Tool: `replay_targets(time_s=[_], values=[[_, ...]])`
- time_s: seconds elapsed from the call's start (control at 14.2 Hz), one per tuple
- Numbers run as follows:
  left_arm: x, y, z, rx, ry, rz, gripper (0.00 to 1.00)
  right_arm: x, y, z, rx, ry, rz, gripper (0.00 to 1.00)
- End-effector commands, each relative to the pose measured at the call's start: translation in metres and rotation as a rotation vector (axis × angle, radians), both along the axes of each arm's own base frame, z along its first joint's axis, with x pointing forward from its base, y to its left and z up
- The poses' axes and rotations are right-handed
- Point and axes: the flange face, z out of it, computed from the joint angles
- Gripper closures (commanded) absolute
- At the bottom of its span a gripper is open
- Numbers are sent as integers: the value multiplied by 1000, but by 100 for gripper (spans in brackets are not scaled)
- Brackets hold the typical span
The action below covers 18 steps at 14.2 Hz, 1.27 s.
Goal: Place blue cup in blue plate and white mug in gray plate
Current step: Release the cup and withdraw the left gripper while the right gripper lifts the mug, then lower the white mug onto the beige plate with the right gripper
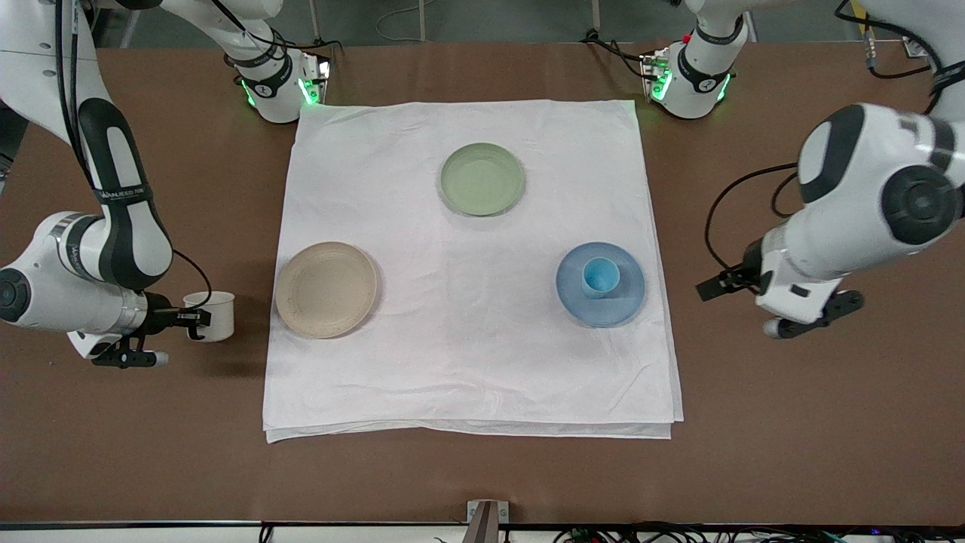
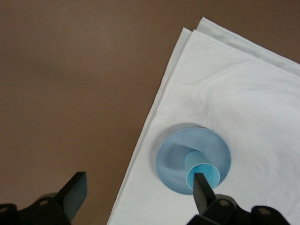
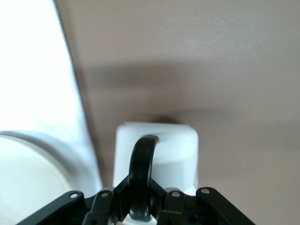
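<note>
Brown table point(image 1: 754, 452), with a white cloth point(image 1: 467, 362) spread at its centre. On the cloth: green plate point(image 1: 482, 179), bare; gray plate point(image 1: 326, 289), bare; blue plate point(image 1: 600, 284), with the blue cup point(image 1: 601, 277) standing upright in it. White mug point(image 1: 211, 315): beside the gray plate, off the cloth toward the right arm's end, apparently just above the table. Right gripper point(image 1: 197, 320): clamped on the mug's dark handle point(image 3: 142, 178). Left gripper point(image 2: 136, 194): spread wide, holding nothing, over bare table beside the blue plate.
</note>
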Motion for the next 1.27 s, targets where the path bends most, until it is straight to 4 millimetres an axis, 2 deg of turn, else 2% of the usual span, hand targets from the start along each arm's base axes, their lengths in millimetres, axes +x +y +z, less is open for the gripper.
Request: replay_targets(time_s=[0.0,0.14,0.21,0.35,0.56,0.71,0.78,0.85,1.06,1.13,1.2], values=[[1,44,34,8,1,-63,0,-8,46,22,45,45,-62,100],[-15,72,83,29,-74,-165,0,-14,65,37,45,87,-90,100],[-22,90,93,35,-75,-204,0,-16,79,42,42,100,-98,100],[-35,105,107,43,-59,-256,0,-28,99,46,35,145,-111,100],[-45,115,122,54,-69,-294,0,-58,115,46,104,191,-136,100],[-51,116,130,54,-79,-344,0,-80,137,46,127,237,-115,100],[-61,112,138,74,-83,-349,0,-91,140,40,127,266,-117,100],[-68,92,133,82,-68,-372,0,-103,152,33,131,296,-126,100],[-88,99,131,52,-56,-342,0,-132,192,13,120,372,-139,100],[-95,104,129,5,-56,-325,0,-136,206,7,102,374,-143,100],[-103,103,126,-11,-52,-320,0,-133,210,6,98,348,-152,100]])
